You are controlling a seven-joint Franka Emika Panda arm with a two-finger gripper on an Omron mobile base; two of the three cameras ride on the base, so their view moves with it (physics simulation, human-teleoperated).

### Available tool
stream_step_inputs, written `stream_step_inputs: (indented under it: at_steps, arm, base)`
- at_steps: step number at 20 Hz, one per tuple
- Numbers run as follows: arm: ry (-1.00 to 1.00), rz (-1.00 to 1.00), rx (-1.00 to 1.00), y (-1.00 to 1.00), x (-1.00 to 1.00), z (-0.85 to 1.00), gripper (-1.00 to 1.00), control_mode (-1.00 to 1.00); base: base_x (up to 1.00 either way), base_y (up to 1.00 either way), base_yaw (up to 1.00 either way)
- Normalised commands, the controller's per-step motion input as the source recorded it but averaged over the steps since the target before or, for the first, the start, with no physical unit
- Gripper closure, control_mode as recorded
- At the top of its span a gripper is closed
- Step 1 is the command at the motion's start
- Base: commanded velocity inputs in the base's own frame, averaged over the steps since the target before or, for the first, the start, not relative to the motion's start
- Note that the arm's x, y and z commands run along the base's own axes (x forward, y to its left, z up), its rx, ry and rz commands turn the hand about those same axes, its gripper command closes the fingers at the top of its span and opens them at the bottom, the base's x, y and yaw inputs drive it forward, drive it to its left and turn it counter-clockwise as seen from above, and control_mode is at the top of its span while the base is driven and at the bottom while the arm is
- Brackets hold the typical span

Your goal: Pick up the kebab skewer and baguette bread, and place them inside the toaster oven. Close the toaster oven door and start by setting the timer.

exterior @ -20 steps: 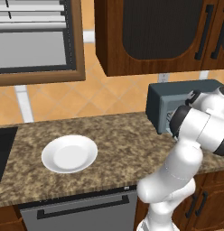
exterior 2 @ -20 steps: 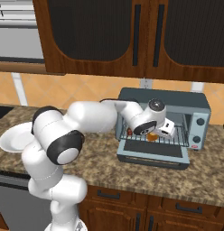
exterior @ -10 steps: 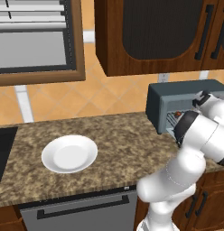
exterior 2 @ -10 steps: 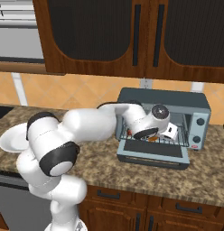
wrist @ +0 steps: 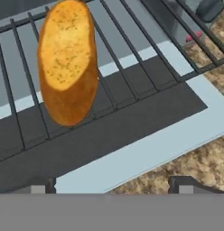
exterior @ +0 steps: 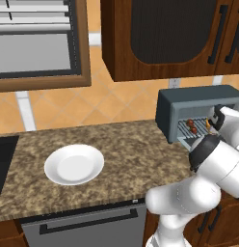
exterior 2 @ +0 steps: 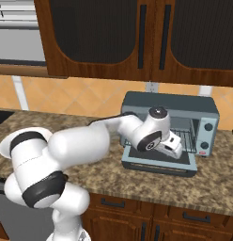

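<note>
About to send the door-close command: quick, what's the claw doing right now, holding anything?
Claw: open and empty, its tips spread wide; the baguette bread lies free on the toaster oven rack.

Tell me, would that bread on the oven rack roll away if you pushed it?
The baguette bread is rounded and stubby, so a sideways nudge could probably roll it. The wire rack bars may catch it. It looks crusty, so probably stiff, not floppy.

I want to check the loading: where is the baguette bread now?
In the hand view the baguette bread lies on the wire rack inside the toaster oven, above the lowered door, free of the open hand.
</note>
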Motion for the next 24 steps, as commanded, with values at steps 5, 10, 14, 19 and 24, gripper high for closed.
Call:
stream_step_inputs:
  at_steps: [5,10,14,19,24]
  arm:
    - [0.31,-0.20,0.00,0.34,0.00,-0.19,-1.00,-1.00]
    - [0.06,-0.07,0.00,0.00,-0.17,-0.29,-1.00,-1.00]
    - [0.00,-0.09,0.00,0.00,-0.01,-0.30,-1.00,-1.00]
    - [0.00,-0.05,0.00,0.00,0.28,-0.26,-1.00,-1.00]
    - [0.00,-0.02,0.00,-0.01,0.27,-0.20,-1.00,-1.00]
  base:
    - [0.00,0.00,0.00]
    - [0.00,0.00,0.00]
    - [0.00,0.00,0.00]
    - [0.00,0.00,0.00]
    - [0.00,0.00,0.00]
